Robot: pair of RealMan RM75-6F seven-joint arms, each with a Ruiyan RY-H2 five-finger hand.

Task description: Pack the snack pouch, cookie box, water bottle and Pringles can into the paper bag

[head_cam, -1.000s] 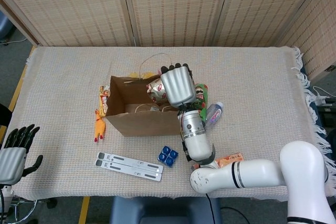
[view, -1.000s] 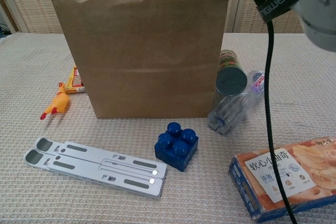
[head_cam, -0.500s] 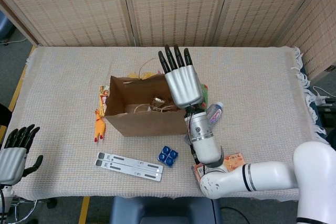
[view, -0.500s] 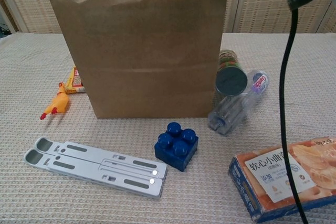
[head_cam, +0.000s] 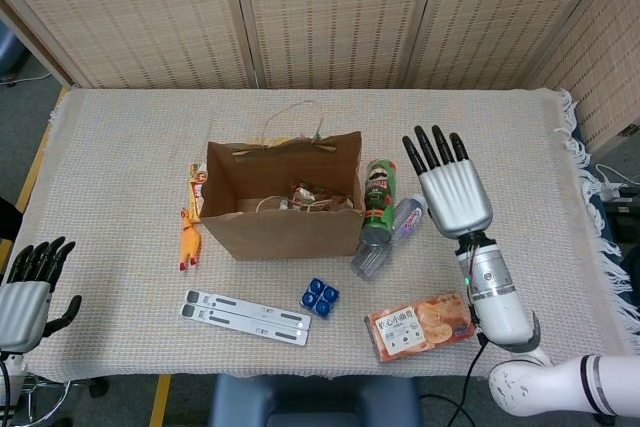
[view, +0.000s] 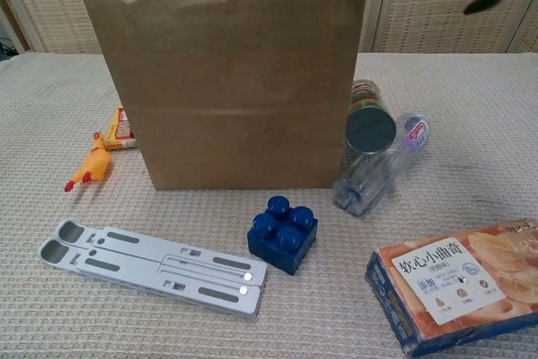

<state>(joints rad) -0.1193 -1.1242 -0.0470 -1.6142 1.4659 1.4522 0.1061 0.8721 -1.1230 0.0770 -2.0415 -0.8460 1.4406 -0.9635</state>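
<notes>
Cloth-covered table; my right hand (head_cam: pixel 455 190) spread, empty. Grabbing Pringles can (head_cam: pixel 379 191) risks rolling water bottle (head_cam: pixel 390 235), nudging paper bag (head_cam: pixel 283 197).

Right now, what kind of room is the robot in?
Probably an indoor test or practice room, not a real shop. A cloth-covered table stands before woven folding screens, and a paper bag sits among mixed items like a blue toy block.

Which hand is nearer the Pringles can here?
The right hand, open, is just right of the Pringles can lying beside the paper bag. The left hand sits far off at the table's near-left edge.
</notes>
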